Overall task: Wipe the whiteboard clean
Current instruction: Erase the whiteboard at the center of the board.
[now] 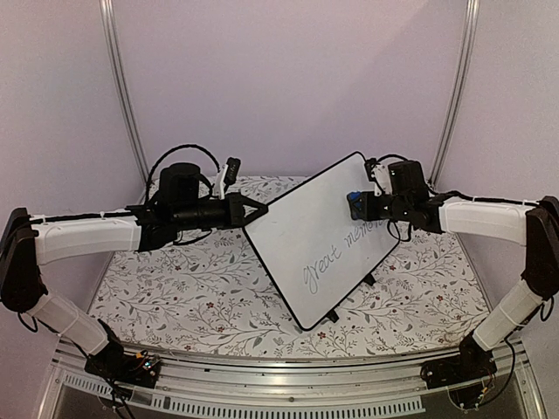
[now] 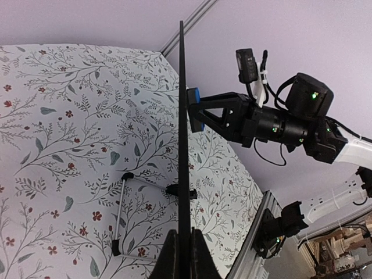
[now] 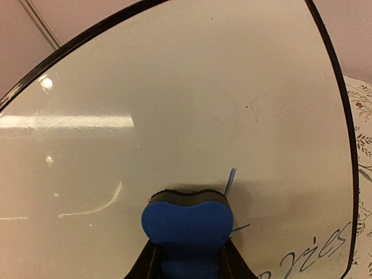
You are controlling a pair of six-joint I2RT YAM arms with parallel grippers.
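**Item 1.** Large flat glossy white rectangular whiteboard with a thin black rim (image 1: pixel 306 227). It stands propped on edge and tilted, on a white floral-printed table cover (image 1: pixel 175 288). Grey cursive marker writing (image 1: pixel 336 257) runs along the whiteboard's lower right part.

**Item 2.** Left gripper (image 1: pixel 260 210). Its jaws are narrowed to the thickness of the rim and clamp the whiteboard's left edge.

**Item 3.** Right gripper (image 3: pixel 189 261). Its jaws are closed around a small blue foam eraser block (image 3: pixel 187 224). The block's dark face presses on the whiteboard's front, just beside the upper end of the writing.
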